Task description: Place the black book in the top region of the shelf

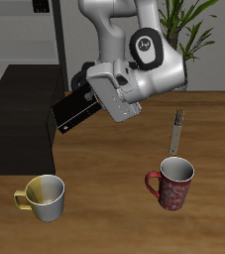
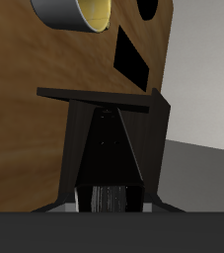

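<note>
The black book is clamped in my gripper and held tilted in the air. It hangs just beside the upper edge of the large black shelf, which stands on the table at the edge of the exterior view. The book does not rest on the shelf. In the wrist view the book fills the space between my fingers as a dark slab, seen end-on, over the wooden table top. The shelf is in the wrist view.
A yellow-lined mug and a red mug stand near the table's front edge. A narrow grey-brown upright strip stands behind the red mug. A tall grey open-frame rack and a plant are at the back. The yellow mug also shows in the wrist view.
</note>
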You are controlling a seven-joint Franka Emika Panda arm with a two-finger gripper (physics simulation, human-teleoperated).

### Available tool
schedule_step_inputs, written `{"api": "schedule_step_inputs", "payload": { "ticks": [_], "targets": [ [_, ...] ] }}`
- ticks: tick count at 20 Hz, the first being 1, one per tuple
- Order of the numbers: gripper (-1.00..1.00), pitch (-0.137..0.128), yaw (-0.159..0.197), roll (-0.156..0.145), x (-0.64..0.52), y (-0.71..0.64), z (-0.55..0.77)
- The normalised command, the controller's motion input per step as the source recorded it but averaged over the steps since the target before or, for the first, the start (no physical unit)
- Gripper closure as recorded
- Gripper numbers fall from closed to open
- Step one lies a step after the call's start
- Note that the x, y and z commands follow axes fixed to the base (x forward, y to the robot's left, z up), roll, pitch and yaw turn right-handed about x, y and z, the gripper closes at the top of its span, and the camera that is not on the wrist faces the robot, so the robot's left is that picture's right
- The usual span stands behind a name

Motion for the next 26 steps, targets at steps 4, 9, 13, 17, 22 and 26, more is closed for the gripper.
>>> {"api": "schedule_step_inputs", "payload": {
  "ticks": [4,9,13,17,22,26],
  "targets": [
    [1.00,0.031,0.007,-0.008,0.03,-0.03,-0.12],
    [1.00,0.016,-0.003,0.001,0.01,-0.02,-0.10],
    [1.00,0.021,0.007,-0.011,0.04,-0.12,-0.13],
    [1.00,0.034,-0.007,-0.044,-0.01,-0.23,-0.15],
    [1.00,0.034,0.003,-0.046,0.06,-0.29,-0.15],
    [1.00,0.023,-0.007,-0.060,0.00,-0.30,-0.11]
  ]
}}
